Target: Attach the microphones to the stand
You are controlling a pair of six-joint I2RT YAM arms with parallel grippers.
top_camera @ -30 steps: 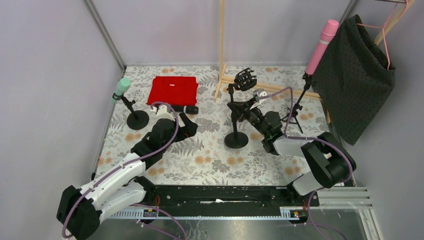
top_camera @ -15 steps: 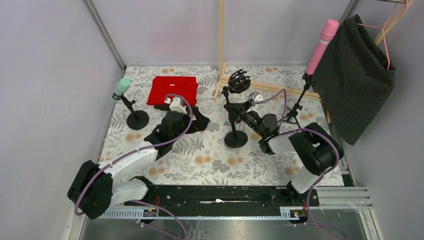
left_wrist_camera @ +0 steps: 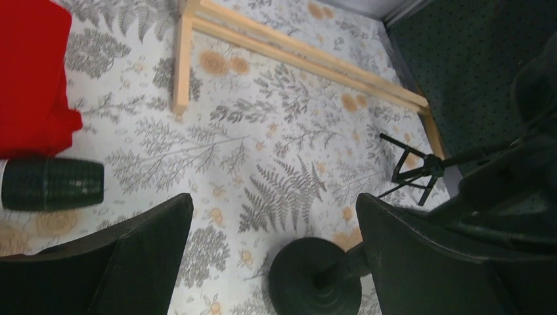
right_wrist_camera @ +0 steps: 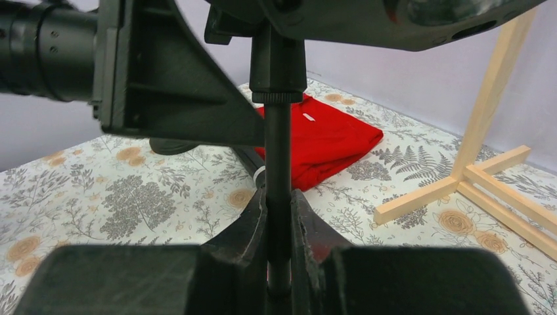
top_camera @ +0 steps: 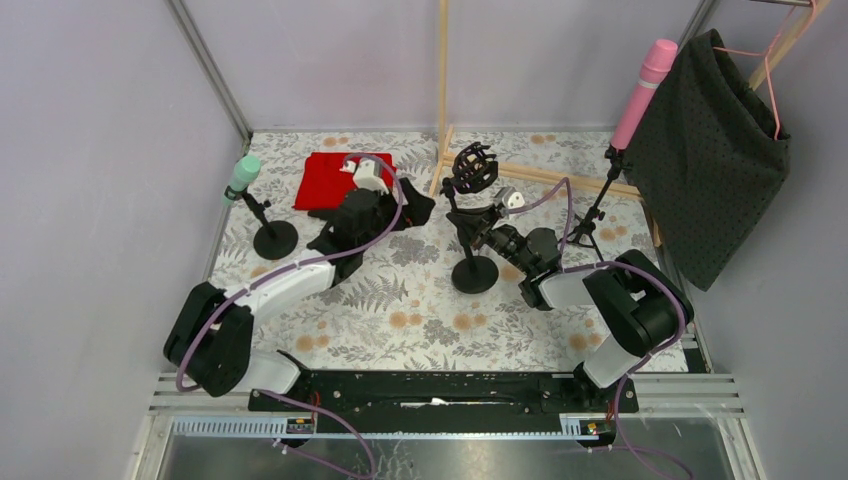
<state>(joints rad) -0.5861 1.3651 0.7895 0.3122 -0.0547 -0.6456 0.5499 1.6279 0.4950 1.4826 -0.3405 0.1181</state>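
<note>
The black microphone (left_wrist_camera: 52, 184) lies on the mat beside the red cloth (left_wrist_camera: 29, 79); in the top view my left arm hides it. My left gripper (top_camera: 415, 212) (left_wrist_camera: 272, 216) is open and empty, hovering just right of that microphone and near the middle stand's round base (left_wrist_camera: 315, 279). My right gripper (top_camera: 480, 228) (right_wrist_camera: 278, 197) is shut on the middle stand's thin black pole (right_wrist_camera: 278, 151). That stand's basket holder (top_camera: 474, 168) is empty. The mint green microphone (top_camera: 242, 175) sits on a small stand at the left. The pink microphone (top_camera: 645, 92) sits on a tripod stand (top_camera: 592, 222) at the right.
A wooden rack frame (top_camera: 442, 150) stands behind the middle stand, its foot bars (left_wrist_camera: 295, 56) lying on the mat. A dark dotted cloth (top_camera: 715, 150) hangs at the right. The red cloth (top_camera: 330, 180) lies at the back left. Enclosure walls are close on both sides.
My left arm has stretched away from its base and to the right, passing over the black microphone. The middle stand's holder has shifted slightly left. The right gripper has kept its grip.
</note>
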